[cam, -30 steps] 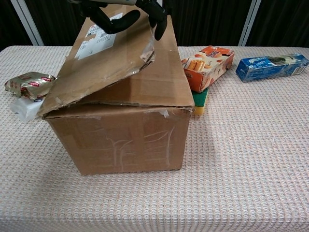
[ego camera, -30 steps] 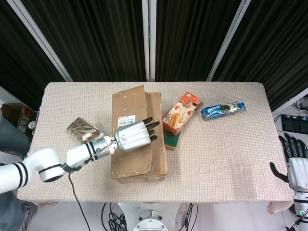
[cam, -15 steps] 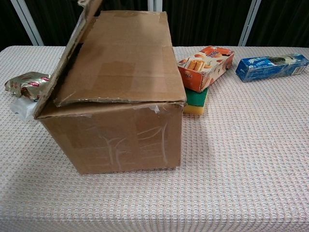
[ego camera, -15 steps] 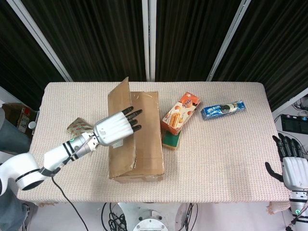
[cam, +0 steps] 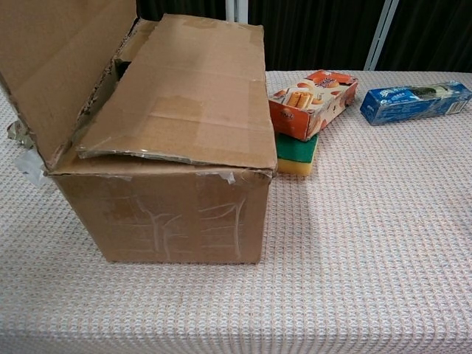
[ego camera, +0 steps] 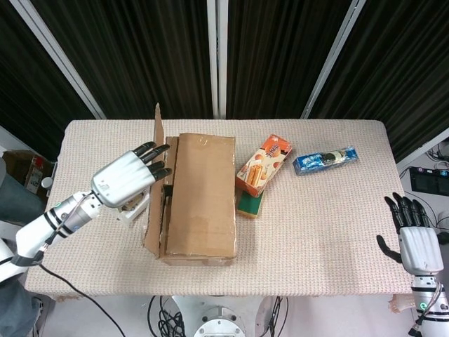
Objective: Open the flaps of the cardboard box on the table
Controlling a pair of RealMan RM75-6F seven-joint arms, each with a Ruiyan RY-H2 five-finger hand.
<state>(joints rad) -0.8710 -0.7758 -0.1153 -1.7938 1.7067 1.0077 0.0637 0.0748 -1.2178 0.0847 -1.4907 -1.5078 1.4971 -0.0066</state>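
Observation:
The cardboard box point(ego camera: 203, 200) stands in the middle of the table. Its left flap point(ego camera: 154, 184) is raised on edge and leans a little outward; in the chest view this left flap point(cam: 59, 66) rises at the upper left. The right flap point(cam: 184, 96) lies flat over the top of the cardboard box point(cam: 169, 206). My left hand point(ego camera: 126, 177) is just left of the raised flap, with its spread fingertips point(ego camera: 160, 160) against it and nothing in its grasp. My right hand point(ego camera: 417, 242) hangs open beyond the table's right front corner.
An orange snack box point(ego camera: 264, 163) leans on a green sponge point(ego camera: 249, 203) right beside the box. A blue packet point(ego camera: 325, 159) lies further right. A white wrapper point(ego camera: 132, 210) shows under my left hand, between it and the box.
The left flap has swung up from being partly raised over the box to standing on edge. My left hand moved left with it. My right hand shifted slightly sideways.

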